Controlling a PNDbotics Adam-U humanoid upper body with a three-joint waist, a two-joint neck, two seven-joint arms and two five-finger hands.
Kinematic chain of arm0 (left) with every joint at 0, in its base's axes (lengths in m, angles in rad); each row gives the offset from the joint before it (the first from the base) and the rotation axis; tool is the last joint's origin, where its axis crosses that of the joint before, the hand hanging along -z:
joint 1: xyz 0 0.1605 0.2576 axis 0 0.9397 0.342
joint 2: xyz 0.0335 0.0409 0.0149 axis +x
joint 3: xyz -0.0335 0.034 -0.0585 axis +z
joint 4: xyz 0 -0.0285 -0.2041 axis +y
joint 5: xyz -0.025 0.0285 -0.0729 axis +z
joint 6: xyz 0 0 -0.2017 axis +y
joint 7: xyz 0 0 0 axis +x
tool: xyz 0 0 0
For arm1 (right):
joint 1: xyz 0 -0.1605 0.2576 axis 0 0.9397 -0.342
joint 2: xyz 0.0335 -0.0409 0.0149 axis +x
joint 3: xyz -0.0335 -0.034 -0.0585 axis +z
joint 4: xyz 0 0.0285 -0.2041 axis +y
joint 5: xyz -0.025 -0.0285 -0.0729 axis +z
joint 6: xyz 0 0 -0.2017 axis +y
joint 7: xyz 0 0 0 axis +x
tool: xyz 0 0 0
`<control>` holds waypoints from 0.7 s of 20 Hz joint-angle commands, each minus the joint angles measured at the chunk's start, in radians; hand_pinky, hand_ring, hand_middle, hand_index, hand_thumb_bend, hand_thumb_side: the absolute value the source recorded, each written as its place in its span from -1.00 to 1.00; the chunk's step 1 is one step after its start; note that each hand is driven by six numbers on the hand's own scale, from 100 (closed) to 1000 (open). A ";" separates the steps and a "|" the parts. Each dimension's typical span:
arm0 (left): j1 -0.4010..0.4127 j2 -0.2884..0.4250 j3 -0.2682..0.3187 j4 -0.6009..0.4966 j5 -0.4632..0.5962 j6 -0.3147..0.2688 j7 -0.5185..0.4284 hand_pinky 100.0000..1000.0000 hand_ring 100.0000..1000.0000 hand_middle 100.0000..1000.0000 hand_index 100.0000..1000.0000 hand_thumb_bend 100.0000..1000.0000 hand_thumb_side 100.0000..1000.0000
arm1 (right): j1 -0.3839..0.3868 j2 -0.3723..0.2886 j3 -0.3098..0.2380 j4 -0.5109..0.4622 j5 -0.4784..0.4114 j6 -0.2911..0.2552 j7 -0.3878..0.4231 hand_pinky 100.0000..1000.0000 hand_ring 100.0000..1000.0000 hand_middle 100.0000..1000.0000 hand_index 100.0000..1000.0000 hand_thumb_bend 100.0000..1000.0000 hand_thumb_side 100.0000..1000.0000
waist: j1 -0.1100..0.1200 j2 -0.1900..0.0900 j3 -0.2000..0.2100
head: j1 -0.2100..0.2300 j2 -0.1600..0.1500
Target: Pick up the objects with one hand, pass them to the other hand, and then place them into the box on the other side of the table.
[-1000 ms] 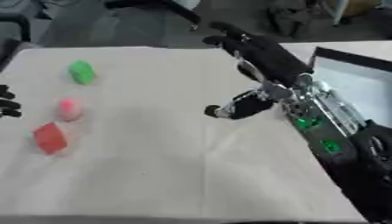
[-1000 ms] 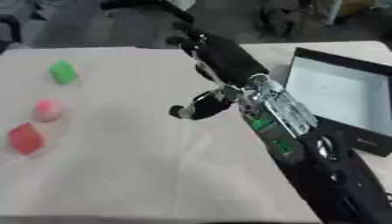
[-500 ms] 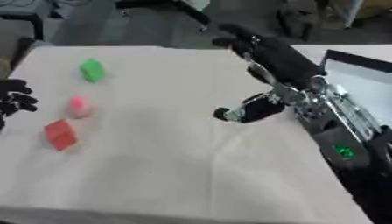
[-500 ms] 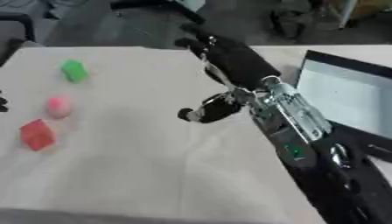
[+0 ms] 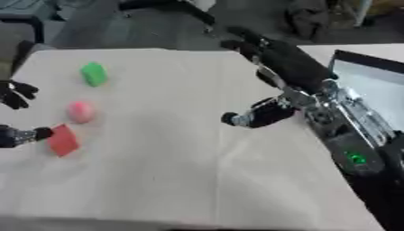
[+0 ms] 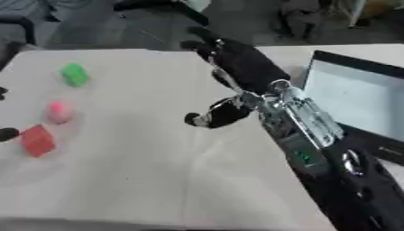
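Observation:
Three things lie on the white cloth at the left: a green block (image 5: 93, 73) farthest back, a pink ball (image 5: 80, 111) in the middle, and a red block (image 5: 62, 139) nearest. My left hand (image 5: 16, 94) shows at the left edge, open, its fingers spread level with the ball; the thumb (image 5: 30, 135) ends right beside the red block. I cannot tell if it touches. My right hand (image 5: 286, 66) hovers open over the table's right half, fingers stretched toward the far edge, thumb (image 6: 214, 114) hanging down-left, holding nothing.
A black-rimmed box with a white inside (image 6: 356, 96) stands at the right edge, beside my right forearm (image 6: 304, 131). Dark chairs and clutter sit beyond the table's far edge (image 5: 134, 48). Bare cloth (image 5: 166, 171) lies between the two hands.
The camera has shifted, sliding the whole scene a little rightward. My left hand has come further in from the left edge, and its thumb now shows beside the red block. The right hand has barely moved.

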State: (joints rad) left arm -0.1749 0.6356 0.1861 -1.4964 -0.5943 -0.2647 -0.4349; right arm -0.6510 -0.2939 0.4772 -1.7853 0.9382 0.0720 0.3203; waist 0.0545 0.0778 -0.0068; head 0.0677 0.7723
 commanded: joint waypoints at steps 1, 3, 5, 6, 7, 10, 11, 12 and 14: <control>-0.055 0.050 -0.059 0.114 -0.166 -0.002 -0.028 0.23 0.14 0.23 0.54 0.46 -0.16 | -0.017 0.002 -0.001 -0.016 -0.005 -0.002 0.004 0.47 0.60 1.00 0.88 0.19 -0.50 | 0.002 -0.017 -0.002 | 0.010 -0.002; -0.095 0.039 -0.073 0.196 -0.233 0.025 -0.003 0.22 0.13 0.21 0.52 0.42 -0.20 | -0.017 0.001 0.000 -0.016 -0.009 0.000 0.004 0.47 0.60 1.00 0.88 0.19 -0.50 | 0.001 -0.018 -0.005 | 0.013 -0.002; -0.131 0.027 -0.077 0.262 -0.274 0.061 0.049 0.20 0.11 0.18 0.51 0.37 -0.24 | -0.016 0.001 -0.001 -0.016 -0.011 0.001 0.004 0.47 0.60 1.00 0.88 0.19 -0.50 | 0.000 -0.018 -0.008 | 0.014 -0.002; -0.145 0.022 -0.078 0.286 -0.286 0.075 0.075 0.19 0.10 0.17 0.50 0.36 -0.25 | -0.016 0.002 -0.001 -0.017 -0.012 0.001 0.003 0.47 0.60 1.00 0.88 0.19 -0.50 | 0.000 -0.019 -0.009 | 0.014 -0.002; -0.156 0.018 -0.081 0.304 -0.294 0.087 0.097 0.19 0.10 0.17 0.50 0.35 -0.26 | -0.016 0.002 -0.001 -0.017 -0.013 0.002 0.003 0.47 0.60 1.00 0.88 0.19 -0.49 | -0.001 -0.019 -0.010 | 0.015 -0.002; -0.179 0.008 -0.089 0.340 -0.308 0.104 0.130 0.18 0.08 0.14 0.48 0.32 -0.28 | -0.016 0.002 -0.001 -0.017 -0.016 0.003 0.003 0.46 0.60 1.00 0.88 0.20 -0.49 | -0.001 -0.018 -0.012 | 0.017 -0.002; -0.183 0.005 -0.093 0.349 -0.311 0.104 0.131 0.17 0.08 0.14 0.47 0.29 -0.29 | -0.016 0.002 -0.001 -0.018 -0.016 0.003 0.002 0.46 0.60 1.00 0.88 0.20 -0.49 | 0.000 -0.018 -0.013 | 0.018 -0.002; -0.186 0.001 -0.096 0.357 -0.311 0.102 0.126 0.17 0.07 0.13 0.46 0.28 -0.30 | -0.016 0.003 -0.001 -0.018 -0.017 0.003 0.002 0.46 0.59 1.00 0.88 0.20 -0.49 | 0.000 -0.018 -0.013 | 0.018 -0.002; -0.190 -0.004 -0.100 0.371 -0.313 0.097 0.109 0.16 0.06 0.11 0.43 0.20 -0.35 | -0.016 0.003 -0.001 -0.018 -0.019 0.004 0.001 0.46 0.60 1.00 0.88 0.20 -0.49 | -0.001 -0.018 -0.013 | 0.018 -0.002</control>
State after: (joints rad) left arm -0.3469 0.6067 0.0846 -1.1262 -0.9027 -0.1665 -0.3233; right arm -0.6511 -0.2928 0.4820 -1.7872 0.9252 0.0737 0.3227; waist 0.0530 0.0768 -0.0194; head 0.0822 0.7723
